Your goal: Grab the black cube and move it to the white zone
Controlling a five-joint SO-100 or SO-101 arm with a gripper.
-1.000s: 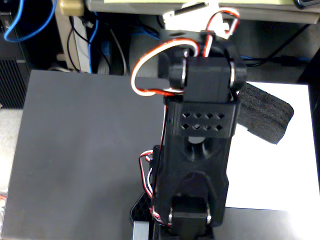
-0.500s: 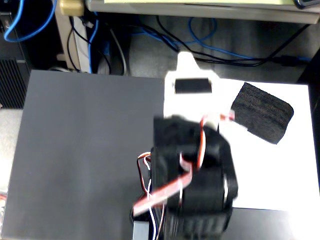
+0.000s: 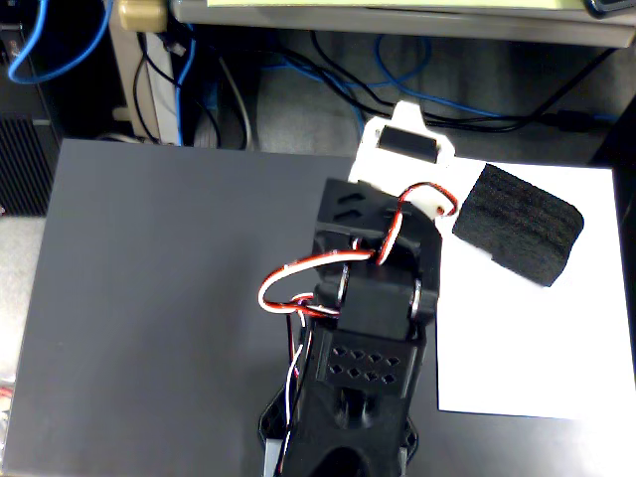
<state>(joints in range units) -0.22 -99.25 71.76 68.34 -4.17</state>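
Dark grey table (image 3: 169, 298) carries the white zone (image 3: 527, 348), where the black cube (image 3: 518, 237) already lies at its 12 o'clock edge, just beside the gripper (image 3: 422, 174), whose opening cannot be told; next likely comes withdrawal.

Fixed view: black cube (image 3: 518, 225) lies on the white zone (image 3: 537, 338), near its upper edge. Arm (image 3: 368, 338) reaches up from bottom centre over the dark grey table (image 3: 169, 298). Gripper (image 3: 437, 204) sits just left of the cube; jaw state unclear. Red-white wires (image 3: 298, 278) loop across the arm.
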